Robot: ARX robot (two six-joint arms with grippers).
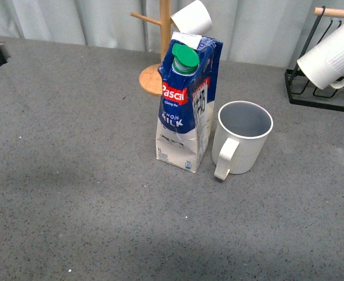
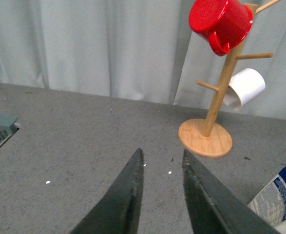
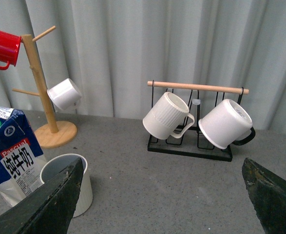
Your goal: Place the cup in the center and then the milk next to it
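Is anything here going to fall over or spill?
Maybe. The milk is tall and narrow and looks creased and leaning slightly, so a bump could tip it. It stands right beside the cup, so it might knock into that. Both grippers, the left closing and the right open, are empty and away from them, so nothing is steadying either one.

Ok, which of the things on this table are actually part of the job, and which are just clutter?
Job:
- cup, standing upright mid-table
- milk, standing right beside it

Just lying about:
- wooden mug tree with red mug and small white mug
- black wire rack holding ribbed white mug and smooth white mug
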